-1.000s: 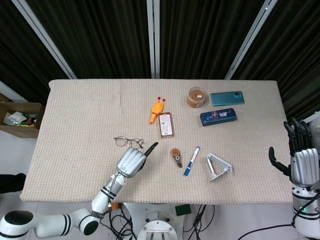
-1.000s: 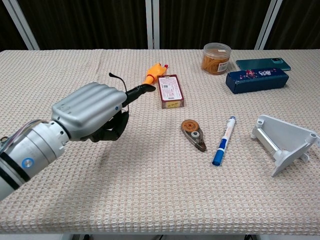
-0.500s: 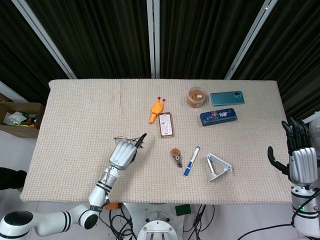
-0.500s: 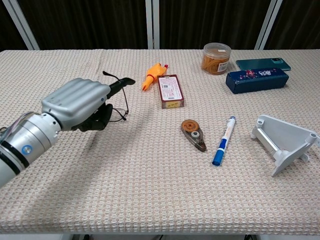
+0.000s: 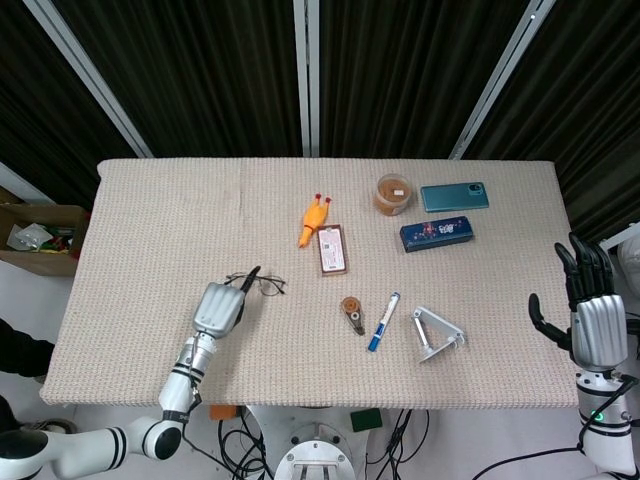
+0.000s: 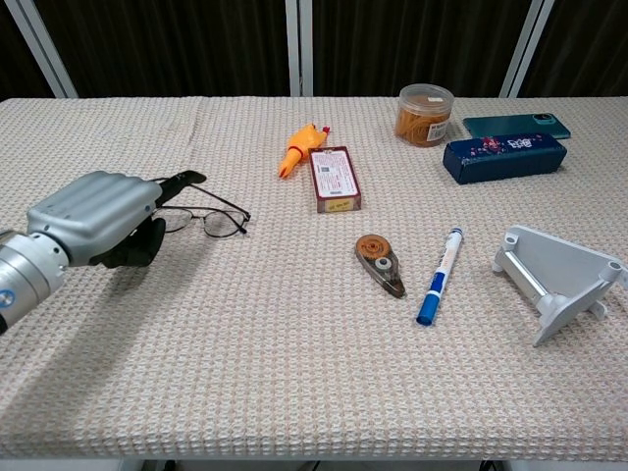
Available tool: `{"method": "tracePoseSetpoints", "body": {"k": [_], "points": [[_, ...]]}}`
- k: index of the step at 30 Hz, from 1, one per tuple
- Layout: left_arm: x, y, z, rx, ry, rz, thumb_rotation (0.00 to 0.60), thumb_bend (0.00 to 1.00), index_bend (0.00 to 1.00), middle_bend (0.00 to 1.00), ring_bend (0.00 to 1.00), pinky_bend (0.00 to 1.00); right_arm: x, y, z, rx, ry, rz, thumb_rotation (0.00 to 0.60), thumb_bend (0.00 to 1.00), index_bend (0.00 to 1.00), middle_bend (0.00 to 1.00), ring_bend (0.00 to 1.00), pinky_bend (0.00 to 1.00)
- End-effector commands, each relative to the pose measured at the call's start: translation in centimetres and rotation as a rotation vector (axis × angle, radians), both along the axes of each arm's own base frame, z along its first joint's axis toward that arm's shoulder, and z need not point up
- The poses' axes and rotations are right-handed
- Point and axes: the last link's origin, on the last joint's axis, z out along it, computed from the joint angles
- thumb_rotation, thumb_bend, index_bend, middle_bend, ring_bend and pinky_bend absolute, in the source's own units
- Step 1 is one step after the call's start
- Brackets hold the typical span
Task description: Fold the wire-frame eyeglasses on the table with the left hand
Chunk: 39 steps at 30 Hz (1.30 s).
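The wire-frame eyeglasses [image 5: 264, 285] [image 6: 209, 222] lie flat on the woven table cover, left of centre, with one thin temple running across above the lenses. My left hand [image 5: 219, 308] [image 6: 96, 212] sits at their left end, low over the cloth. Its fingers are curled in, and one dark fingertip [image 6: 184, 179] points out near the temple's end. It holds nothing. My right hand [image 5: 596, 325] hangs beyond the table's right edge with its fingers spread and nothing in it; only the head view shows it.
A yellow rubber chicken [image 6: 299, 147] and a red card pack [image 6: 334, 179] lie behind the glasses. A correction tape [image 6: 380, 263], a blue pen [image 6: 440, 275] and a white stand [image 6: 554, 281] lie to the right. A jar [image 6: 424, 100], a phone [image 6: 514, 125] and a blue box [image 6: 503, 156] sit at the far right.
My left hand has drawn back to the left and come down, moving to the glasses' left end, which its fingers now partly cover. The right hand has barely shifted.
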Motion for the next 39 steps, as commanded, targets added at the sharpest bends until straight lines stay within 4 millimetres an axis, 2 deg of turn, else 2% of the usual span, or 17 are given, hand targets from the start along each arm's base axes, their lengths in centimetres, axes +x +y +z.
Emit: {"method": "tracePoseSetpoints", "body": {"k": [1,10,30,35,39], "points": [[-0.7,-0.4,0.0,-0.037,0.033,0.039,0.6,0.75,0.03,0.99,0.85,0.91,0.1,0.0,0.0,-0.001,0.0,0.002,0.6,0.48,0.0,0.0,0.0,0.0],[-0.8,-0.5,0.8,-0.04,0.039,0.07,0.6,0.75,0.05,0.99,0.85,0.91,0.2,0.0,-0.1,0.004,0.002,0.002,0.6,0.48,0.0,0.0,0.0,0.0],[-1.2,0.2,-0.5,-0.046,0.101,0.092,0.6,0.75,0.05,0.99,0.85,0.91,-0.1,-0.1,0.0,0.008,0.003,-0.008,0.6,0.48,0.0,0.0,0.0,0.0],[-0.9,0.4,-0.1,-0.027,0.085,0.082,0.6,0.75,0.05,0.99,0.85,0.91,-0.1,0.0,0.1,0.003,0.003,-0.006,0.6,0.48,0.0,0.0,0.0,0.0],[0.1,0.4,1.1,0.005,0.033,0.059,0.6,0.75,0.05,0.99,0.85,0.91,0.0,0.0,0.3,-0.003,0.003,-0.003,0.6,0.48,0.0,0.0,0.0,0.0]]}}
